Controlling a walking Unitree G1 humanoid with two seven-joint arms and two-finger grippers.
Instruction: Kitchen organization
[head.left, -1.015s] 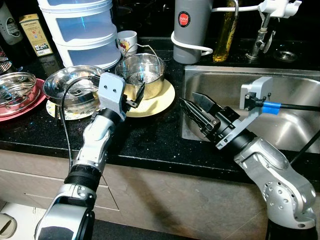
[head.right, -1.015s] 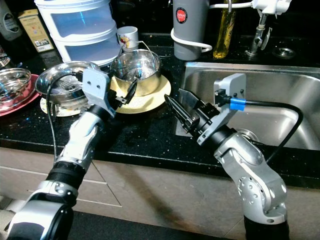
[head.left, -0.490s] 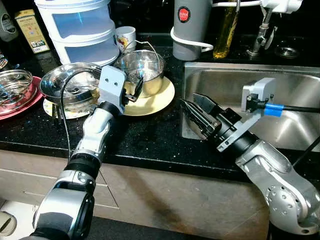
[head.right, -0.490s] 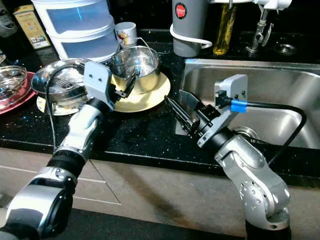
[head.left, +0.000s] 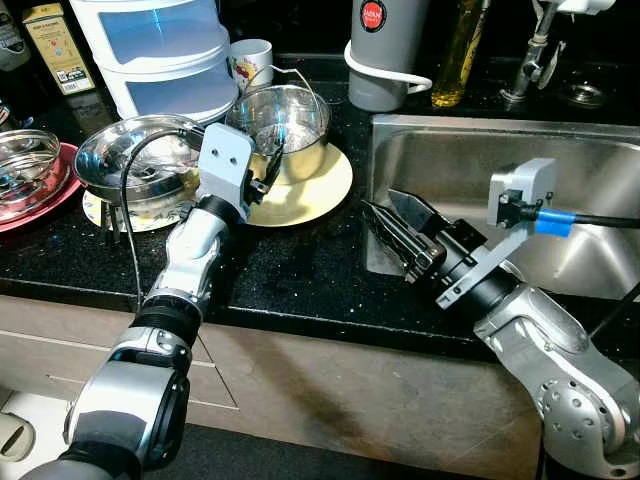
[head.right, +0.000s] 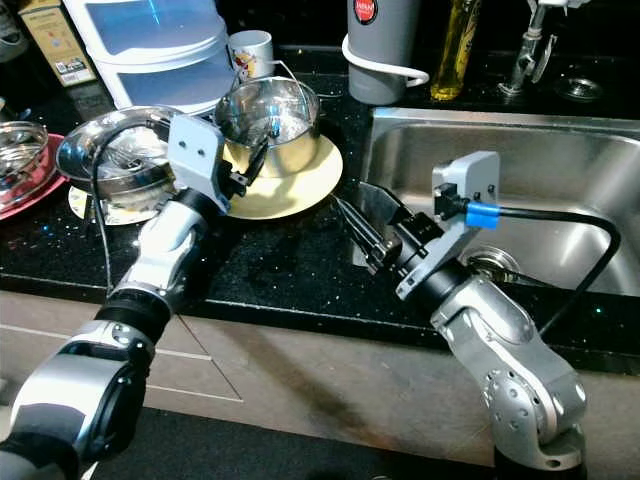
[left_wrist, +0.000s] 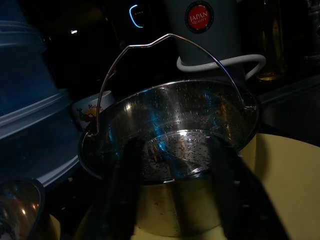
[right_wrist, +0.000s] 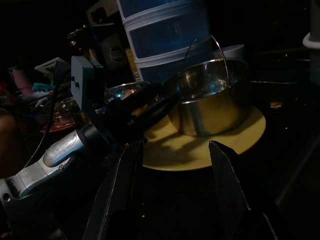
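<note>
Steel pot: the handled steel pot (head.left: 288, 125) is sitting upright on the yellow plate (head.left: 322, 192) on the black counter (head.left: 290, 270), its wire bail standing up over the rim and a perforated insert showing inside it in the left wrist view
Left gripper: the left gripper (head.left: 266, 172) is reaching at the pot's near rim with its fingers parted; in the left wrist view the two black fingers (left_wrist: 122, 200) are framing the pot's wall on either side, and whether they are touching it cannot be told; it is holding nothing
Right gripper: the right gripper (head.left: 397, 222) is hovering over the counter's edge beside the sink (head.left: 600, 170), fingers spread wide and empty, pointing toward the plate
Neighbours: a steel bowl (head.left: 135, 165) is resting just left of the plate, a red plate (head.left: 45, 195) with a glass dish farther left, a stack of plastic tubs (head.left: 160, 50) and a mug (head.left: 250, 62) behind
Progress: judging from this, the organizing is only beginning; the pot is not yet grasped or lifted, and every dish is waiting on the counter
</note>
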